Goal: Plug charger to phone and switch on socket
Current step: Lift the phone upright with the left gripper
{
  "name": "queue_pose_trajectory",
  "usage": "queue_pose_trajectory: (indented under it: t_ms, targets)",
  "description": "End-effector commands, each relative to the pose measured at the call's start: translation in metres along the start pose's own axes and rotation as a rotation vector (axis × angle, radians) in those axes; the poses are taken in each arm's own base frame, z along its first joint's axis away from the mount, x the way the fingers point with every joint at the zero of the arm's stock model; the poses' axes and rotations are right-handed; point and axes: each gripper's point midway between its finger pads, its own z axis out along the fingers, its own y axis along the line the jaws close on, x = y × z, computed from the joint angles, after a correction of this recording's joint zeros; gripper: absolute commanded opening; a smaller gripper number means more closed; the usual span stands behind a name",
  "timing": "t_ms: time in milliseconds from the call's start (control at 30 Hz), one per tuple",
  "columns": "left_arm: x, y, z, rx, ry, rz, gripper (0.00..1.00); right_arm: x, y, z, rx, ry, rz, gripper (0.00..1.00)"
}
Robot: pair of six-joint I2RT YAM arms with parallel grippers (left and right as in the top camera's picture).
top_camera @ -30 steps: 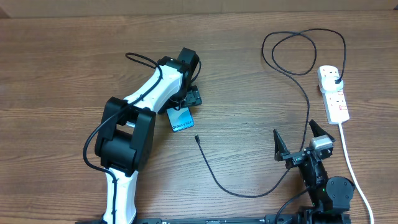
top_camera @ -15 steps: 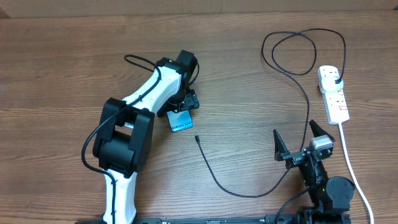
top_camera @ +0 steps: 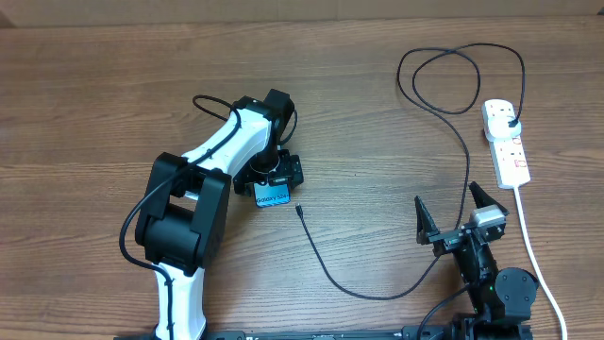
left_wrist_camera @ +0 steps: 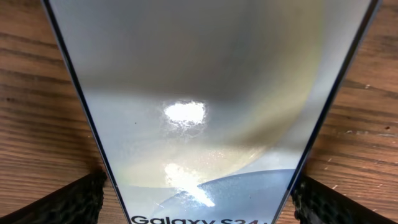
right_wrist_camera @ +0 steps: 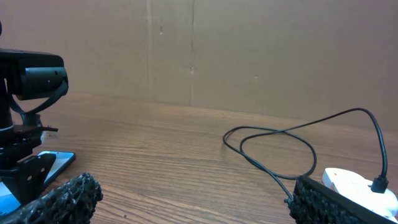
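While its jaws stand spread wide, the left gripper [top_camera: 273, 176] straddles the slim black-edged smartphone [left_wrist_camera: 199, 93] lying flat beneath it. Just beside lies the thin black charger cable [top_camera: 298, 211]. Well away sit the likewise gaping right gripper [top_camera: 451, 217] and the white power strip [top_camera: 510, 157].

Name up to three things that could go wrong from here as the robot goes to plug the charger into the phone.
1. The left gripper straddles the phone with jaws wide; closing off-centre may skid the phone across the table.
2. The loose connector tip lies close to the phone; a shifted phone may knock it aside.
3. The charger cable passes right by the open right gripper; that arm may snag the cable when it moves off.
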Motion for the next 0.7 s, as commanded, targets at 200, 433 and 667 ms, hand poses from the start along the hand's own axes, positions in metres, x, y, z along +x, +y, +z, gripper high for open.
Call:
queue_pose_trajectory:
  t_ms: [200, 433, 667]
  targets:
    - [-0.006, 0.005, 0.038, 0.009, 0.024, 0.008, 1.0, 0.002, -0.001, 0.0, 0.003, -0.004, -0.003, 1.0]
    - [-0.031, 0.006, 0.036, 0.057, -0.045, -0.024, 1.0, 0.002, -0.001, 0.0, 0.003, -0.004, -0.003, 1.0]
    - [-0.026, 0.002, 0.037, 0.05, -0.038, -0.008, 0.99, 0.002, -0.001, 0.0, 0.003, -0.004, -0.002, 1.0]
